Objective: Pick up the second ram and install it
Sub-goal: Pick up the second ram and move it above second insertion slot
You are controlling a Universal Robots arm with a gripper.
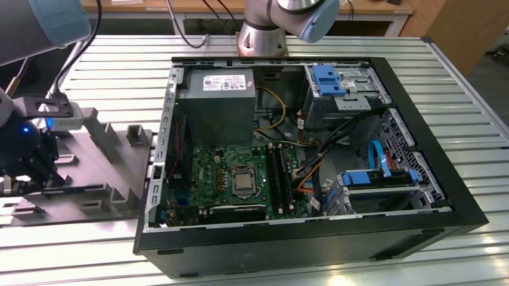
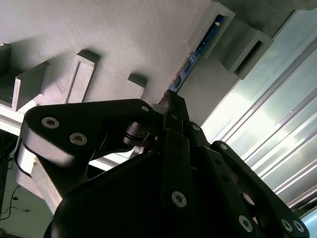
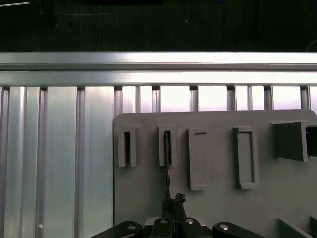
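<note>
The claw (image 3: 173, 201) sits low over the grey tray (image 3: 218, 208), its black fingers drawn narrow and pinched on the near end of the second ram (image 3: 167, 148). The ram is a thin strip standing on its long edge. Its far end sits in a slim upright holder, the second one in from the tray's corner, in the row along the tray's edge. In the second wrist view the same strip (image 2: 198, 49) shows bluish-green, running between two moulded blocks of the tray (image 2: 124, 39) up to the fingertips (image 2: 171, 99).

In the exterior view the claw (image 1: 24, 164) hangs over the tray (image 1: 107, 149), which lies on the slatted metal surface (image 1: 119, 59) near its edge at the exterior view's left. Just beside the tray lies the open computer case (image 1: 318, 238). Inside the case, the green motherboard (image 1: 230, 173) and its long black slot rails (image 1: 278, 170) are well apart from the claw.
</note>
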